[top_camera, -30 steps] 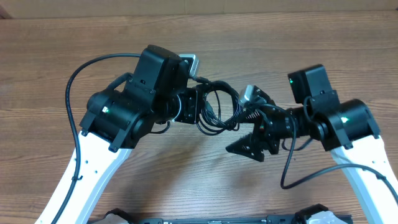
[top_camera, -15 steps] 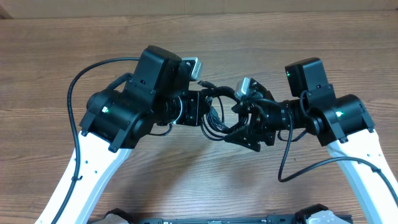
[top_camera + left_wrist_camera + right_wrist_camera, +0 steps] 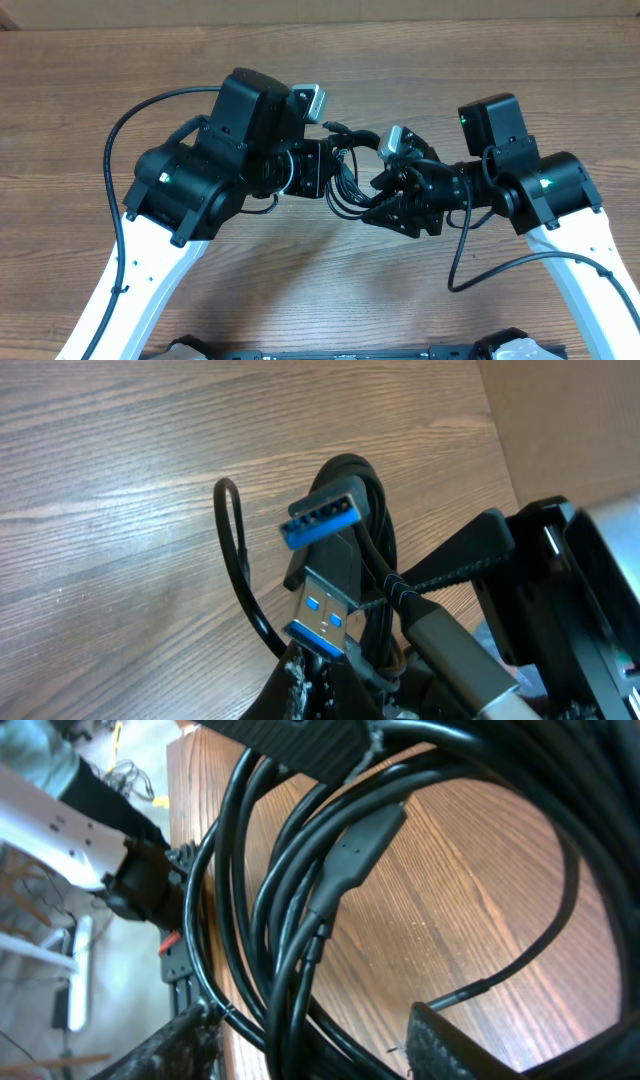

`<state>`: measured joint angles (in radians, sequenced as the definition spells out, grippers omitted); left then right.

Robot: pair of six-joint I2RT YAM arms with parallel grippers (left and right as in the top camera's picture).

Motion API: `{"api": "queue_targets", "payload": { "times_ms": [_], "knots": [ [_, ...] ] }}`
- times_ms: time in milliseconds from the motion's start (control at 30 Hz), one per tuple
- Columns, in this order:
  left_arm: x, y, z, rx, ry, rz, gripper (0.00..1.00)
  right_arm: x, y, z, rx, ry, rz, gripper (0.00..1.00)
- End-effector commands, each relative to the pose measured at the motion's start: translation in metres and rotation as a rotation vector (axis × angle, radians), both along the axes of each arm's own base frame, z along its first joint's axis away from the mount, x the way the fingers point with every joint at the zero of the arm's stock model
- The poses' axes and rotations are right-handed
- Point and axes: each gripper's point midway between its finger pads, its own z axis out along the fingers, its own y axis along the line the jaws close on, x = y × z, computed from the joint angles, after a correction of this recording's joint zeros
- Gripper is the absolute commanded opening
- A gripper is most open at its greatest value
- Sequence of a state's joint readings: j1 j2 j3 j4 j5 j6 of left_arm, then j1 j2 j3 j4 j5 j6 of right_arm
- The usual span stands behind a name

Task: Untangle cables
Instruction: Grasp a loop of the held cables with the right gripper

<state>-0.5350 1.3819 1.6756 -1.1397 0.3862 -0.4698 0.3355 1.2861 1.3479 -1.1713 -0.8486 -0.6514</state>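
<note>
**While left jaws hold the coil, right jaws sit at the strands**

Cables (image 3: 350,178) hang as a small coil betw. the two arms, appar. lifted off the surface (image 3: 330,60). Two blue-tongued USB plugs (image 3: 322,622) stick up in left wrist view. Left jaws: fully shut on the bundle. Right jaws: part-open, straddling several strands, nothing clamped that I can see. Step, I'd say: picking one loop to pull free. Next: pinch a single strand only, then draw it away from left slowly, or the coil prob. tightens.
</note>
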Motion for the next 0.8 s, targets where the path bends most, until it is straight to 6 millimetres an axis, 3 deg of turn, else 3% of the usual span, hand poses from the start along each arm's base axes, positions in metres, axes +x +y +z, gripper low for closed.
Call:
{"api": "queue_targets", "payload": {
  "times_ms": [0,100,167,233,300,600,767],
  "knots": [
    [-0.003,-0.004,0.023,-0.059,-0.037,-0.007,0.04,-0.003,0.003,0.001,0.016,0.007,0.017,0.61],
    [-0.002,-0.004,0.024,-0.065,-0.039,-0.003,0.04,-0.003,0.003,0.001,0.016,0.007,0.017,0.55],
    [-0.002,-0.005,0.025,-0.066,-0.041,-0.003,0.04,-0.003,0.003,0.001,0.015,0.007,0.017,0.26],
    [-0.002,-0.004,0.025,-0.066,-0.042,-0.003,0.04,-0.003,0.003,0.001,0.015,0.007,0.017,0.11],
    [-0.002,-0.004,0.025,-0.066,-0.042,-0.002,0.04,-0.003,0.003,0.001,0.015,0.007,0.017,0.04],
    [0.004,0.006,0.022,-0.056,-0.029,0.031,0.04,-0.001,0.001,0.000,0.003,0.003,0.006,0.04],
    [0.004,0.023,0.012,-0.017,0.009,0.064,0.04,0.026,-0.014,-0.004,-0.038,0.018,-0.152,0.04]
  ]
}}
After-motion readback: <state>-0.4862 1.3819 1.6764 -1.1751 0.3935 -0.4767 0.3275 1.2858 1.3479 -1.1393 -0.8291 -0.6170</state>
